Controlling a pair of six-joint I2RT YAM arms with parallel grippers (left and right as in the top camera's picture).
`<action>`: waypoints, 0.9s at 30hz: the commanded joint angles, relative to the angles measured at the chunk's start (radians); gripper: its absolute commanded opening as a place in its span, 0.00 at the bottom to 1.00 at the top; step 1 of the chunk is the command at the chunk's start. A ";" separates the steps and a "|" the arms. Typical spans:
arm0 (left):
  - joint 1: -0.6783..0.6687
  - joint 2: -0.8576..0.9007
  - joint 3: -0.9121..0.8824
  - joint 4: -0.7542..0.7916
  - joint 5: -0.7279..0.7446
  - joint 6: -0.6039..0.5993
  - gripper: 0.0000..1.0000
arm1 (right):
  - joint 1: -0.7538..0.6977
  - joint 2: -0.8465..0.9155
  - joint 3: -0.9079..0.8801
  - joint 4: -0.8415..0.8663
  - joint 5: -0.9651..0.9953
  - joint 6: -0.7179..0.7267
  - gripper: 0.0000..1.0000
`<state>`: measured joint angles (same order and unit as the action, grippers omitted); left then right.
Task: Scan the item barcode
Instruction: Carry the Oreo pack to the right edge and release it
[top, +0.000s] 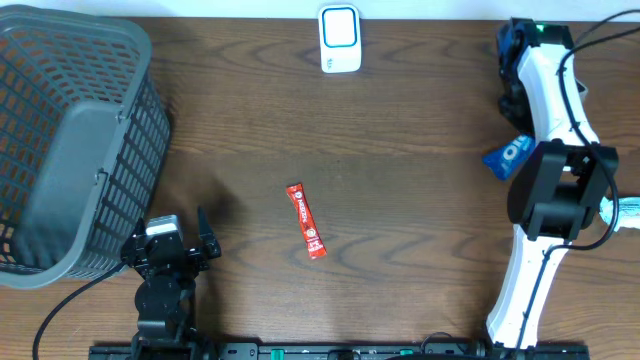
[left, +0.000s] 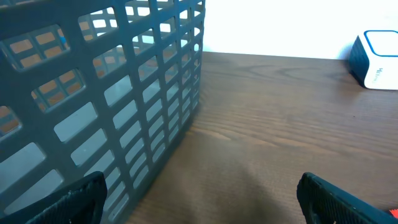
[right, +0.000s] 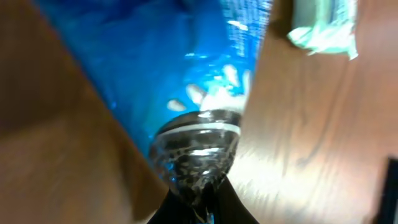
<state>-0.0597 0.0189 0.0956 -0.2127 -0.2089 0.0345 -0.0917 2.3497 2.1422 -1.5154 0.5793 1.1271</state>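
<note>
My right gripper (right: 200, 200) is pinched on the edge of the blue packet (top: 505, 156) at 3 o'clock on the table (top: 420, 200). My left gripper (top: 170, 243) sits spread wide at 7 o'clock, beside the basket (top: 60, 150). The scanner (top: 340, 38) stands at 12 o'clock, and a red sachet (top: 307, 221) lies near the centre.
</note>
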 joint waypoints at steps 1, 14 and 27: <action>0.004 -0.001 -0.026 -0.006 -0.006 0.017 0.98 | -0.053 -0.003 -0.008 -0.003 0.200 -0.011 0.02; 0.004 -0.001 -0.026 -0.006 -0.006 0.017 0.98 | -0.311 -0.003 -0.008 0.034 -0.031 -0.094 0.95; 0.004 -0.001 -0.026 -0.006 -0.006 0.017 0.98 | -0.250 -0.097 0.003 0.029 -0.583 -0.167 0.99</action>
<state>-0.0597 0.0189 0.0956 -0.2127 -0.2089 0.0349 -0.4080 2.3310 2.1315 -1.4837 0.1982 0.9840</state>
